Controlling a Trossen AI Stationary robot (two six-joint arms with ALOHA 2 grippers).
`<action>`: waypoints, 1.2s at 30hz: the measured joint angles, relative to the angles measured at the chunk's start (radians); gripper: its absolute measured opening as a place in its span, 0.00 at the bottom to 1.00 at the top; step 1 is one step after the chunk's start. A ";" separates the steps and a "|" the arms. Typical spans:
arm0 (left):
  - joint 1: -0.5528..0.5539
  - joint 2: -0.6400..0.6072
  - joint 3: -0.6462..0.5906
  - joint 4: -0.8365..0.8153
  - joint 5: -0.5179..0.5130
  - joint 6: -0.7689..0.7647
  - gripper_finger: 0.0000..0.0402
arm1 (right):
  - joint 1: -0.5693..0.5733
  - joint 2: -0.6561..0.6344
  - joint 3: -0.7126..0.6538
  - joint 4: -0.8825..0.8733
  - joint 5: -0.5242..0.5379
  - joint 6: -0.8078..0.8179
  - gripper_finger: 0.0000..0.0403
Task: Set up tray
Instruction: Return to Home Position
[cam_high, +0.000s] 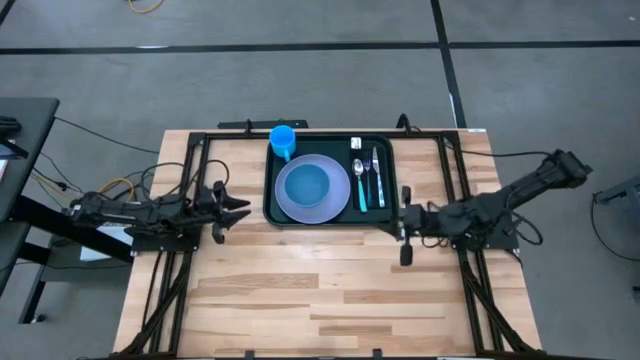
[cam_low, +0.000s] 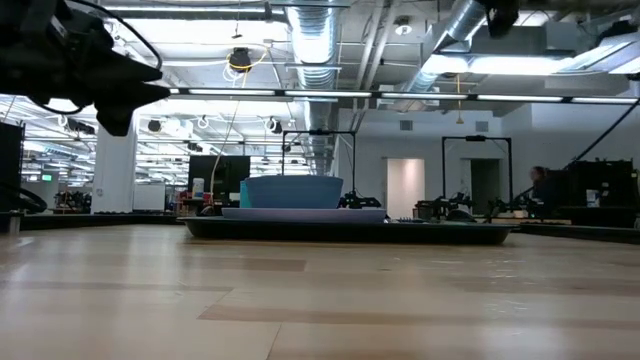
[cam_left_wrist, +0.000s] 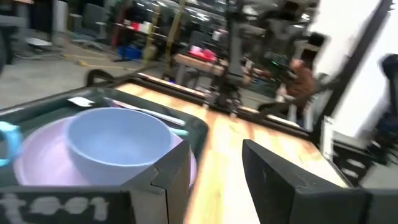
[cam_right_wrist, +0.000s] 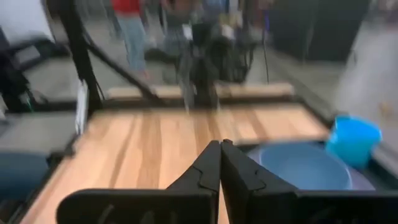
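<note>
The dark green tray (cam_high: 383, 212) lies at the table's far middle. On it are a lavender plate (cam_high: 335, 205) carrying a blue bowl (cam_high: 305, 185), a blue cup (cam_high: 283, 140) at the far left corner, and cutlery (cam_high: 368, 180) along the right side. My left gripper (cam_high: 243, 208) hovers open just left of the tray, level and pointing right; its fingers (cam_left_wrist: 168, 180) stand apart with nothing between them. My right gripper (cam_high: 405, 218) is shut and empty beside the tray's near right corner, pointing left; its fingers (cam_right_wrist: 211, 165) meet in the right wrist view.
Bare wooden tabletop (cam_high: 320, 290) stretches across the near half. Black frame rails (cam_high: 190, 170) run along both sides and the far edge. A small white card (cam_high: 356, 145) lies on the tray above the cutlery. People stand in the room beyond the table.
</note>
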 joint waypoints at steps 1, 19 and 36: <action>-0.005 0.000 0.000 -0.003 0.019 0.005 0.33 | -0.002 -0.019 -0.066 0.105 -0.015 -0.034 0.00; -0.059 0.002 -0.003 -0.010 0.063 0.005 0.33 | -0.225 -0.081 -0.618 0.793 -0.476 0.035 0.00; -0.059 0.002 -0.003 -0.011 0.070 0.064 0.33 | -0.263 -0.215 -0.570 0.780 -0.712 -0.023 0.01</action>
